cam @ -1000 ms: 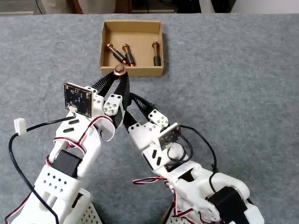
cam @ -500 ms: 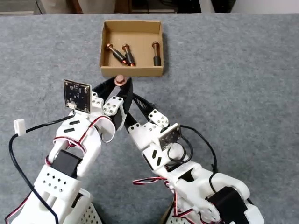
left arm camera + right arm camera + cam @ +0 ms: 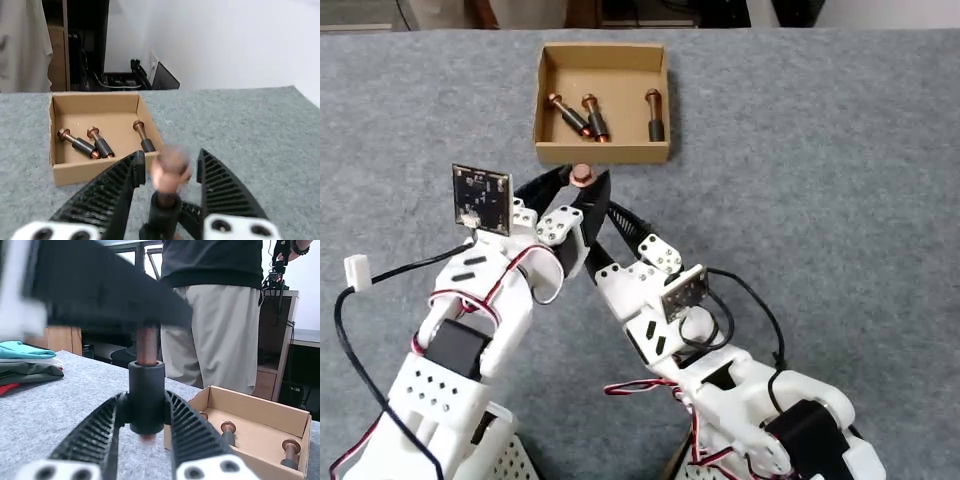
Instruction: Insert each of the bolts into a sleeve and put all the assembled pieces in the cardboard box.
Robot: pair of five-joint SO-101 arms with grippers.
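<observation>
Bolt (image 3: 171, 170) stands in the sleeve (image 3: 146, 395) clamped by the right pincer (image 3: 146, 409), left pincer (image 3: 170, 159) spread apart around it.

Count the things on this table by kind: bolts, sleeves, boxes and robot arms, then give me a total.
Bolts: 4
Sleeves: 4
Cardboard box: 1
Robot arms: 2
Total: 11

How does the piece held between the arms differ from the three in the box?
Held piece stands upright, its sleeve clamped in the right gripper's jaws; the boxed pieces lie flat, loose. It's outside the cardboard box; they're inside. Shared: copper bolt, black sleeve.
</observation>
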